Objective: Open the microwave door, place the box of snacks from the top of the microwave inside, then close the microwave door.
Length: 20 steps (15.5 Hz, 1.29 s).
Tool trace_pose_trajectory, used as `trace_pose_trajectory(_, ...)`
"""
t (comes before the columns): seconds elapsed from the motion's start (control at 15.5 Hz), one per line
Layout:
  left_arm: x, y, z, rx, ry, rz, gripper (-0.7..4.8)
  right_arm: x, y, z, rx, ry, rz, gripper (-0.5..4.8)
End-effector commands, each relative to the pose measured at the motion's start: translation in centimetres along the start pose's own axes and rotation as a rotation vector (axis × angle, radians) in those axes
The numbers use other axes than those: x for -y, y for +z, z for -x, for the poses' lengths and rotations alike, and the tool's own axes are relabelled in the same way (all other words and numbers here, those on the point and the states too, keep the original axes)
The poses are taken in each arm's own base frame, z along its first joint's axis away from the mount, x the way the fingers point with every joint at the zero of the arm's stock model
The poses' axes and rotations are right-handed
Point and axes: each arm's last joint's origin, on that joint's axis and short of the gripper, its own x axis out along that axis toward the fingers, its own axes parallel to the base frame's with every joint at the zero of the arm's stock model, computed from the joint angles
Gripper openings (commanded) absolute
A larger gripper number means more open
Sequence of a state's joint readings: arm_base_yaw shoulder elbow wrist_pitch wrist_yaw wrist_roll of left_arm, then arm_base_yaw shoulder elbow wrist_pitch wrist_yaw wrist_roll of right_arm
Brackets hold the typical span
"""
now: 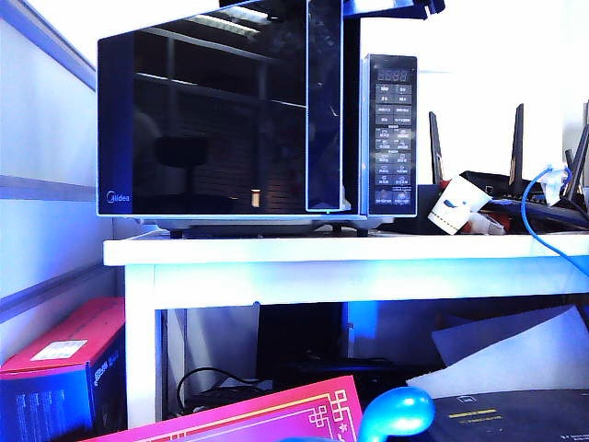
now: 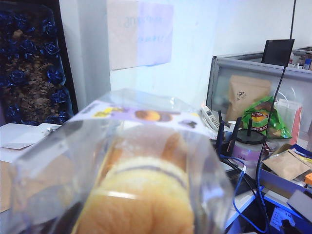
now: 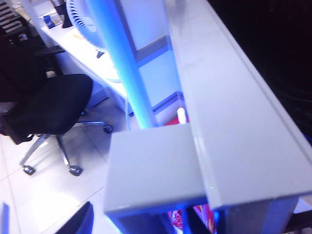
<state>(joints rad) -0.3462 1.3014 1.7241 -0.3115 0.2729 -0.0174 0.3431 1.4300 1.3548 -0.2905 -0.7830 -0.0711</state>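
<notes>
Left end effector: fingers not plainly visible in its wrist view, so I cannot tell whether it is wide, narrow or gripping. The box of snacks (image 2: 146, 165) sits directly in front of it, very close and filling the lower frame. It is clear plastic with a pale printed strip on top and round yellow-orange pastries inside.
- Beyond the box: pale wall, and to one side a black carton of blue roses (image 2: 29, 63).
- Other side: a router (image 2: 246, 141) and a green bag (image 2: 261, 114) on a cluttered desk.

Right end effector: only dark fingertips show at the bottom edge of its own wrist view, state unreadable.
- That camera looks down along the white worktop (image 3: 234, 122).
- On the floor, well away: an office chair (image 3: 53, 105).

Exterior view:
- The microwave (image 1: 258, 115) stands on the worktop (image 1: 368, 249).
- The microwave door (image 1: 202, 120) looks partly open.
- A dark arm part (image 1: 391, 7) shows at the frame's top edge above the oven; which arm it is I cannot tell.
- The box is out of this frame.
- A red box (image 1: 64, 354) lies under the worktop.
</notes>
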Motion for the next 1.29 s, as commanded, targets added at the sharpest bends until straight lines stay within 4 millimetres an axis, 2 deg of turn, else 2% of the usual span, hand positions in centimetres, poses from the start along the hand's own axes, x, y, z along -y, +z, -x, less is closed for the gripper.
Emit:
trace_pose_trajectory(0.06,0.1,0.6,0.3,0.038,-0.002,-0.009,2.77,-1.1,1.7,0.8,0.086,0.095,0.097,2.39)
trace_pose_trajectory(0.39,0.1,0.6,0.3,0.038,-0.002,-0.009,2.77,-1.4,1.4,0.8,0.067,0.213,0.073,2.39)
trace_pose_trajectory(0.84,0.1,0.4,0.3,0.016,-0.002,-0.003,2.77,-1.7,1.3,0.8,0.065,0.278,0.069,2.38)
trace_pose_trajectory(1.29,0.1,0.4,0.3,0.016,-0.002,-0.003,2.77,-3.6,1.3,-0.6,0.05,0.41,0.07,2.38)
